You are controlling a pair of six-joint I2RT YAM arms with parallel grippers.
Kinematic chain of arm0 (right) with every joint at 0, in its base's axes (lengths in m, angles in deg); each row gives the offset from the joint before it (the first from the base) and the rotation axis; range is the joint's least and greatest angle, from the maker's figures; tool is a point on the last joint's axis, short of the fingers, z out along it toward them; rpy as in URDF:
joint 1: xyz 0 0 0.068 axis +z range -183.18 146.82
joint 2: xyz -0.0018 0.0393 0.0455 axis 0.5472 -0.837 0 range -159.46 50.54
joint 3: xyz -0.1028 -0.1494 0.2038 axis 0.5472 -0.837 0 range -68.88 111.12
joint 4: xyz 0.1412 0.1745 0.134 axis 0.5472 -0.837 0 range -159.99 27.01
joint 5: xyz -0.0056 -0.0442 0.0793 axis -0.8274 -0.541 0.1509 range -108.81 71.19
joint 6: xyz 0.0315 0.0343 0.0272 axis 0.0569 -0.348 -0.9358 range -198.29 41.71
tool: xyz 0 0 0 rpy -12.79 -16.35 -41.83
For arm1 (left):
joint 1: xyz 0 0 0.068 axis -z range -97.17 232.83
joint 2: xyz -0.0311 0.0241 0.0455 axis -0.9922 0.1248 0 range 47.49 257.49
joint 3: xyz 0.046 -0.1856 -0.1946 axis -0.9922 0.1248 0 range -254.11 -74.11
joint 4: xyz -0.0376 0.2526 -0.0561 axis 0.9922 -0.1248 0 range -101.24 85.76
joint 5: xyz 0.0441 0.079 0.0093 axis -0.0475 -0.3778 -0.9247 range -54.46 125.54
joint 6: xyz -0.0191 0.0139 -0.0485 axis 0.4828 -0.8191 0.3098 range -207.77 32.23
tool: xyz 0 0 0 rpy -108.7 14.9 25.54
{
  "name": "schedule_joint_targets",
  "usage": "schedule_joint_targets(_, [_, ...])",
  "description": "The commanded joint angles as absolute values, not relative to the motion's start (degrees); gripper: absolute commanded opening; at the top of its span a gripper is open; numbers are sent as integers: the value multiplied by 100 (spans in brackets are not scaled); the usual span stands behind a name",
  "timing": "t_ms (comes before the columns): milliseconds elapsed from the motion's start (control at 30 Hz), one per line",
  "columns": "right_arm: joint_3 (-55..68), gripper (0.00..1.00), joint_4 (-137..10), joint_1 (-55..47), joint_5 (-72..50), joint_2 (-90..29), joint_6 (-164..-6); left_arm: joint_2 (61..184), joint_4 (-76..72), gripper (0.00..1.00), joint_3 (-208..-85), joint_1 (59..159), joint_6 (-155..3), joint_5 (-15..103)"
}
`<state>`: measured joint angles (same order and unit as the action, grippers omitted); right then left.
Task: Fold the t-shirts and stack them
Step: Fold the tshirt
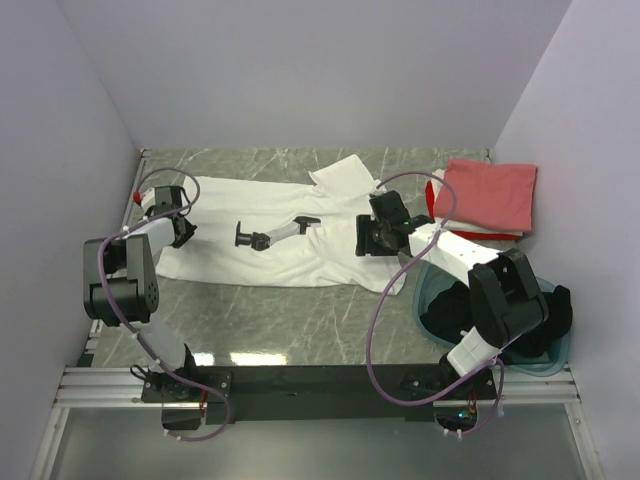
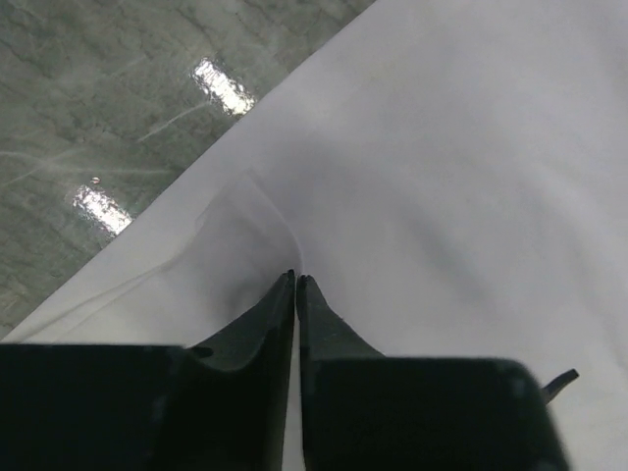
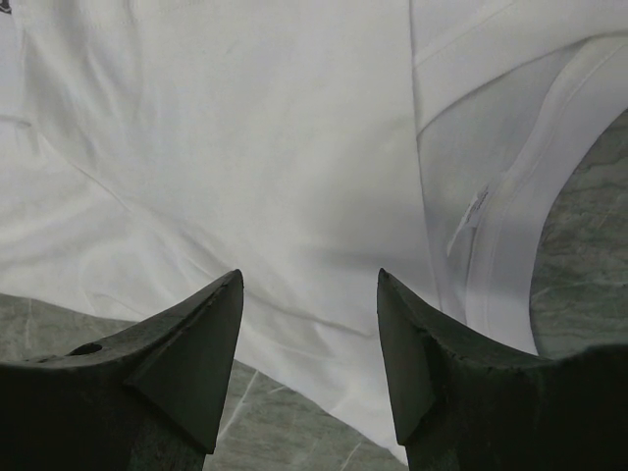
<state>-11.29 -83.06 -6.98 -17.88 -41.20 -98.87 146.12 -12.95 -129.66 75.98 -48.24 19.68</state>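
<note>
The large white t-shirt lies spread flat across the middle of the desk, running from the left side to right of centre, with its dark graphic facing up near the middle and a sleeve turned up toward the top of the frame. In the right wrist view its neckline curves down the right side, a small label inside it. At the shirt's left edge sits the left tool; in its own view the left tool has its fingers pressed almost together, and a raised crease of the white cloth runs straight into the tips, so it appears to pinch a thin fold close to the hem. Over the shirt's right part hangs the right tool, its fingers spread wide with nothing between them, above the cloth's lower edge where the desk shows. In the upper right of the top view a salmon-pink t-shirt lies folded on a stack, with a red one and a white one showing beneath it. At lower right a black t-shirt lies bunched in a translucent teal tub, partly hidden by the right arm.
</note>
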Motion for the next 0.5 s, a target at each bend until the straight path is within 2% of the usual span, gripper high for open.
schedule_joint_targets(0, [-1192,64,-8180,-795,-1872,-4034,-9930,14698,-1399,16,-13273,7562,-4971,2060])
schedule_joint_targets(33, [-1192,64,-8188,-830,-1977,-4042,-9939,14690,-1408,26,-13282,7554,-4963,2043])
schedule_joint_targets(133, [-1140,64,-8224,-1005,-1943,-4077,-9991,14532,-1408,41,-13230,7562,-4945,1955])
schedule_joint_targets(167, [-1122,64,-8241,-1050,-1917,-4095,-10009,14418,-1408,50,-13203,7554,-4936,1937])
schedule_joint_targets(300, [-920,64,-8312,-1208,-1942,-4244,-10000,14022,-1347,62,-13037,7589,-4884,1849])
schedule_joint_targets(333, [-807,64,-8346,-1234,-1934,-4366,-9991,13935,-1312,69,-12993,7623,-4866,1832])
schedule_joint_targets(467, [-499,63,-8434,-1243,-1908,-4736,-9913,13513,-1206,75,-12651,7659,-4804,1902])
